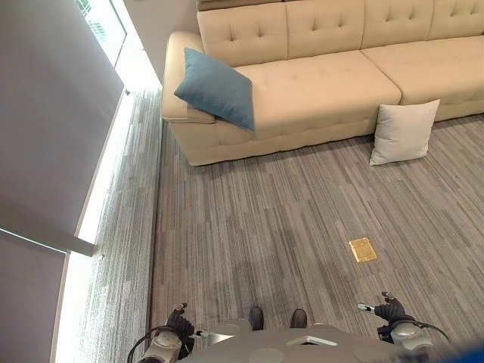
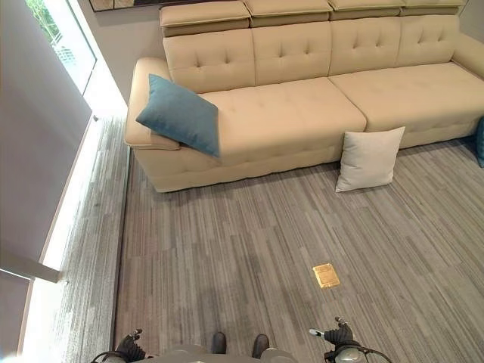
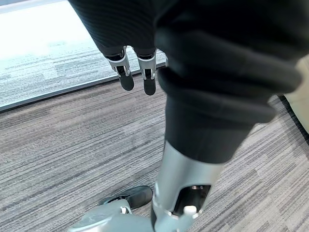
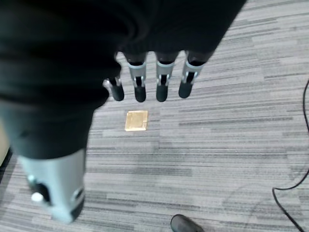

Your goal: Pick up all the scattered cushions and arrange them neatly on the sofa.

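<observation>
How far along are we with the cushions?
Done: the blue cushion already lies on the sofa, against its armrest. In hand: nothing; the left hand and right hand hang open. Left: the white cushion stands on the floor against the sofa front.

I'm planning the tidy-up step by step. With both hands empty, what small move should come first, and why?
Probably step forward toward the white cushion, which stands on the floor leaning against the sofa front, ahead and to the right. Both the left hand and right hand hang open over bare carpet, far short of it. The blue cushion already rests on the sofa.
</observation>
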### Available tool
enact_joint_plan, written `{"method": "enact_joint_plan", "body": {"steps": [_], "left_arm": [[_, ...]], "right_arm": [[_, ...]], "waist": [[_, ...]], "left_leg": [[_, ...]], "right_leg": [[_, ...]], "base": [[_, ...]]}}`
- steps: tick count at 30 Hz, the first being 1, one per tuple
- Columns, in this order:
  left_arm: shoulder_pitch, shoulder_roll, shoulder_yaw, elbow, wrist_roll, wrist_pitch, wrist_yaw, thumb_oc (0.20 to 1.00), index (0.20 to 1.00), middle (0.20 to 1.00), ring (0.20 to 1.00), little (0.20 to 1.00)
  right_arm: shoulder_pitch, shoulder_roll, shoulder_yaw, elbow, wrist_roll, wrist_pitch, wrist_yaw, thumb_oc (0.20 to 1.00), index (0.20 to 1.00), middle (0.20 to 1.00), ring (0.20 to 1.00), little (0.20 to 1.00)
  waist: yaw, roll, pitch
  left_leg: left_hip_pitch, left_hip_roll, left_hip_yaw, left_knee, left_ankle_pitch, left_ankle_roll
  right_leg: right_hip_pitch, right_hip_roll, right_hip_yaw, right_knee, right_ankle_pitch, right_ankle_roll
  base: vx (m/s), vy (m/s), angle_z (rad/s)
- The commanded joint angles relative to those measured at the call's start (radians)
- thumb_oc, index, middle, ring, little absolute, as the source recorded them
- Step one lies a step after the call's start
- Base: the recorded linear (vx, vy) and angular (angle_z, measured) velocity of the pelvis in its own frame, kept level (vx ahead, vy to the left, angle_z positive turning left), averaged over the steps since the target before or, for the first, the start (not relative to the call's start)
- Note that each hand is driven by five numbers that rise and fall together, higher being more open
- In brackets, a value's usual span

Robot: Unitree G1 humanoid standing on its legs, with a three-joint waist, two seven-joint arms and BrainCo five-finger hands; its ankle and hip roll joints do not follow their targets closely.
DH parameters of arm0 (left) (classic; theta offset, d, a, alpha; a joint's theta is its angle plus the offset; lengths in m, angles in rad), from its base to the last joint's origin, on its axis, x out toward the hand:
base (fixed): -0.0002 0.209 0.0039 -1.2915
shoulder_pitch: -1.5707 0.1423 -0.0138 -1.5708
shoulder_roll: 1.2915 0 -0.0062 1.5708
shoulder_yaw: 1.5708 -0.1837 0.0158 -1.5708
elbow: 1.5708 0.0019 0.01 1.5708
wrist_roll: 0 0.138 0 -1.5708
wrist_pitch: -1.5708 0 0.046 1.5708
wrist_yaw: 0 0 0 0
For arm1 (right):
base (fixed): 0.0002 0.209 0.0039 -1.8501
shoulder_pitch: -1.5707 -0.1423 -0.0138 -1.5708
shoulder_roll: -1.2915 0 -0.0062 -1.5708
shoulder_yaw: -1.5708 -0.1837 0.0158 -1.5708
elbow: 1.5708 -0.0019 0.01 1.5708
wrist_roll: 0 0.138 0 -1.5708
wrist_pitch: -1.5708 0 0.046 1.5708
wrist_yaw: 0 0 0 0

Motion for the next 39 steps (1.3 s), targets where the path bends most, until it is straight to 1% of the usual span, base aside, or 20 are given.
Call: {"method": "enact_joint_plan", "body": {"steps": [1, 4, 12, 18, 22, 24, 26, 28, 29, 30, 31, 33, 34, 35, 37, 39], "left_arm": [[-0.061, -0.008, 0.014, 0.04, 0.019, -0.009, 0.023, 1.0, 1.0, 1.0, 1.0, 1.0], [-0.065, -0.012, 0.011, 0.024, -0.002, -0.009, 0.018, 1.0, 1.0, 1.0, 1.0, 1.0], [-0.072, -0.014, 0.0, 0.035, 0.015, -0.002, 0.023, 1.0, 1.0, 1.0, 1.0, 1.0], [-0.072, -0.013, 0.003, 0.04, 0.008, 0.0, 0.026, 1.0, 1.0, 1.0, 1.0, 1.0], [-0.077, -0.009, 0.008, 0.041, -0.01, 0.0, 0.026, 1.0, 1.0, 1.0, 1.0, 1.0], [-0.08, -0.007, 0.007, 0.041, -0.011, 0.0, 0.026, 1.0, 1.0, 1.0, 1.0, 1.0], [-0.093, -0.005, 0.001, 0.034, -0.018, -0.003, 0.026, 1.0, 1.0, 1.0, 1.0, 1.0], [-0.106, -0.01, -0.01, 0.031, -0.02, -0.004, 0.026, 1.0, 1.0, 1.0, 1.0, 1.0], [-0.112, -0.015, -0.018, 0.03, -0.021, -0.005, 0.026, 1.0, 1.0, 1.0, 1.0, 1.0], [-0.117, -0.02, -0.022, 0.031, -0.021, -0.005, 0.027, 1.0, 1.0, 1.0, 1.0, 1.0], [-0.111, -0.021, -0.017, 0.034, -0.02, -0.002, 0.026, 1.0, 1.0, 1.0, 1.0, 1.0], [-0.097, -0.012, 0.001, 0.049, -0.014, 0.004, 0.025, 1.0, 1.0, 1.0, 1.0, 1.0], [-0.097, -0.011, 0.001, 0.049, -0.014, 0.004, 0.025, 1.0, 1.0, 1.0, 1.0, 1.0], [-0.096, -0.005, 0.006, 0.049, -0.01, 0.004, 0.022, 1.0, 1.0, 1.0, 1.0, 1.0], [-0.098, 0.003, 0.01, 0.043, -0.009, 0.003, 0.019, 1.0, 1.0, 1.0, 1.0, 1.0], [-0.105, 0.015, 0.012, 0.029, -0.015, 0.004, 0.019, 1.0, 1.0, 1.0, 1.0, 1.0]], "right_arm": [[-0.046, -0.002, 0.053, 0.012, -0.011, -0.005, -0.012, 1.0, 1.0, 1.0, 1.0, 1.0], [-0.052, 0.004, 0.063, 0.003, -0.006, -0.003, -0.01, 1.0, 1.0, 1.0, 1.0, 1.0], [-0.053, 0.009, 0.074, 0.013, -0.017, 0.003, -0.015, 1.0, 1.0, 1.0, 1.0, 1.0], [-0.068, 0.007, 0.098, 0.003, -0.033, 0.006, -0.01, 1.0, 1.0, 1.0, 1.0, 1.0], [-0.082, 0.013, 0.111, -0.019, -0.025, 0.005, -0.008, 1.0, 1.0, 1.0, 1.0, 1.0], [-0.084, 0.014, 0.111, -0.021, -0.024, 0.004, -0.009, 1.0, 1.0, 1.0, 1.0, 1.0], [-0.088, 0.012, 0.112, -0.02, -0.018, 0.003, -0.011, 1.0, 1.0, 1.0, 1.0, 1.0], [-0.086, 0.012, 0.105, -0.016, -0.013, 0.002, -0.019, 1.0, 1.0, 1.0, 1.0, 1.0], [-0.084, 0.008, 0.097, -0.014, -0.01, 0.003, -0.022, 1.0, 1.0, 1.0, 1.0, 1.0], [-0.085, 0.004, 0.087, -0.014, -0.006, 0.003, -0.027, 1.0, 1.0, 1.0, 1.0, 1.0], [-0.087, 0.004, 0.084, -0.009, -0.006, 0.006, -0.026, 1.0, 1.0, 1.0, 1.0, 1.0], [-0.092, 0.016, 0.092, -0.006, -0.017, 0.01, -0.022, 1.0, 1.0, 1.0, 1.0, 1.0], [-0.092, 0.017, 0.092, -0.006, -0.017, 0.01, -0.022, 1.0, 1.0, 1.0, 1.0, 1.0], [-0.097, 0.024, 0.101, -0.01, -0.026, 0.015, -0.014, 1.0, 1.0, 1.0, 1.0, 1.0], [-0.103, 0.029, 0.107, -0.017, -0.028, 0.019, -0.01, 1.0, 1.0, 1.0, 1.0, 1.0], [-0.114, 0.032, 0.118, -0.028, -0.03, 0.025, -0.005, 1.0, 1.0, 1.0, 1.0, 1.0]], "waist": [[0.008, -0.037, -0.003], [0.011, -0.041, 0.0], [0.013, -0.047, 0.002], [0.032, -0.055, 0.009], [0.049, -0.068, 0.016], [0.05, -0.071, 0.019], [0.055, -0.079, 0.033], [0.059, -0.084, 0.056], [0.059, -0.082, 0.068], [0.052, -0.079, 0.074], [0.047, -0.076, 0.067], [0.051, -0.082, 0.057], [0.051, -0.082, 0.057], [0.056, -0.082, 0.055], [0.062, -0.08, 0.057], [0.061, -0.073, 0.074]], "left_leg": [[-0.003, 0.053, -0.063, -0.004, -0.056, -0.074], [-0.002, 0.053, -0.068, -0.004, -0.058, -0.073], [0.009, 0.055, -0.065, -0.004, -0.068, -0.072], [0.015, 0.054, -0.077, 0.0, -0.072, -0.063], [-0.005, 0.053, -0.09, 0.016, -0.073, -0.066], [-0.012, 0.052, -0.094, 0.022, -0.072, -0.068], [-0.048, 0.048, -0.12, 0.049, -0.069, -0.078], [-0.112, 0.031, -0.138, 0.104, -0.064, -0.088], [-0.147, 0.022, -0.123, 0.132, -0.062, -0.091], [-0.179, 0.018, -0.089, 0.157, -0.062, -0.09], [-0.177, 0.018, -0.073, 0.152, -0.071, -0.08], [-0.157, 0.008, -0.079, 0.134, -0.086, -0.058], [-0.157, 0.008, -0.078, 0.134, -0.086, -0.057], [-0.145, -0.002, -0.082, 0.124, -0.095, -0.039], [-0.133, -0.008, -0.08, 0.116, -0.102, -0.022], [-0.121, -0.01, -0.081, 0.113, -0.106, -0.002]], "right_leg": [[0.025, -0.083, -0.003, 0.009, -0.031, 0.104], [0.028, -0.081, -0.002, 0.009, -0.035, 0.102], [0.033, -0.076, 0.0, 0.009, -0.039, 0.102], [0.038, -0.076, 0.006, 0.009, -0.042, 0.098], [0.033, -0.072, -0.002, 0.009, -0.046, 0.09], [0.032, -0.071, -0.008, 0.009, -0.046, 0.088], [0.021, -0.067, -0.029, 0.009, -0.049, 0.078], [0.009, -0.076, -0.072, 0.009, -0.052, 0.072], [0.006, -0.087, -0.103, 0.009, -0.052, 0.072], [0.002, -0.098, -0.134, 0.009, -0.053, 0.075], [0.003, -0.098, -0.144, 0.009, -0.052, 0.077], [0.007, -0.102, -0.127, 0.022, -0.055, 0.086], [0.007, -0.103, -0.126, 0.023, -0.056, 0.086], [-0.016, -0.116, -0.105, 0.079, -0.064, 0.09], [-0.053, -0.132, -0.083, 0.16, -0.069, 0.099], [-0.118, -0.146, -0.053, 0.289, -0.061, 0.114]], "base": [[0.0, 0.0, 0.0], [0.0, 0.0, 0.0], [0.02, -0.012, 0.0], [0.02, 0.005, 0.0], [0.01, -0.025, 0.05], [-0.01, -0.051, 0.27], [-0.06, -0.082, 0.49], [-0.12, -0.054, 1.17], [-0.11, -0.005, 1.3], [-0.04, 0.051, 1.59], [0.07, 0.114, 1.18], [0.13, 0.154, 0.49], [0.12, 0.188, -0.51], [0.08, 0.177, -0.75], [0.07, 0.197, -0.58], [0.03, 0.167, -0.42]]}}
